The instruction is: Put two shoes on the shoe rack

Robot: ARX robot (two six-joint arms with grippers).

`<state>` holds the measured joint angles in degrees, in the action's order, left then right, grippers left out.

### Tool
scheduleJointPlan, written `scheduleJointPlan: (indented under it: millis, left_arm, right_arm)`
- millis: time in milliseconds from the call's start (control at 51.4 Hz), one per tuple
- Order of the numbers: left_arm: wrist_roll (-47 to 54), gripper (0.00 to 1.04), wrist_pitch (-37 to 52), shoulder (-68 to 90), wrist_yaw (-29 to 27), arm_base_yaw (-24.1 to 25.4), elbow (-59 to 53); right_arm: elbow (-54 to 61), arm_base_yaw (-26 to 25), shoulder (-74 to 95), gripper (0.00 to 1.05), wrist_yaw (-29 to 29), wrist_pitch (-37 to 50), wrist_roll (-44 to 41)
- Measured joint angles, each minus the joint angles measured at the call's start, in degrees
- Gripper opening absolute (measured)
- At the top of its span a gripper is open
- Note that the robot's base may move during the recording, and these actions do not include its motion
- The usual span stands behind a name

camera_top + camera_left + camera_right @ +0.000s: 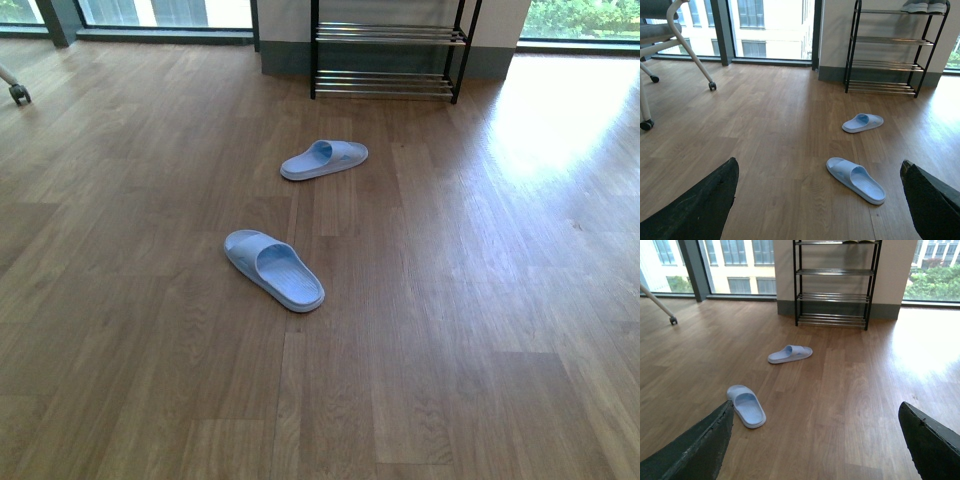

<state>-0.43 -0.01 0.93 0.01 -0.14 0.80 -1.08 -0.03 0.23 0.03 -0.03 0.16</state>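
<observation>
Dark fingers (700, 205) of the left gripper (818, 162) fill both lower corners of its wrist view, spread wide with nothing between them. The right gripper (816, 404) is likewise spread and empty. Both wrists are held low and level, aimed over the wooden floor (450, 330) towards the far wall; neither arm shows in the front view.

Just ahead of the grippers lies a pale blue slide sandal (275, 268), sole down and angled. A second blue slide (324, 159) lies well apart from it, nearer the shoe rack (388, 35). The rack stands against the wall between the windows. On its top tier, seen from the left wrist, sits a pair of grey sneakers (924, 6) with white soles, side by side. A wheeled chair (670, 35) stands off to the left.
</observation>
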Motion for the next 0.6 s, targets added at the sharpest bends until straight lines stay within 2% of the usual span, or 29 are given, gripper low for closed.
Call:
scheduleJointPlan:
  millis: [603]
  left_arm:
    - [0.00,0.95,0.00,0.00,0.00,0.00,0.00]
  right_arm:
    - [0.00,0.00,0.00,0.95,0.04,0.00,0.00]
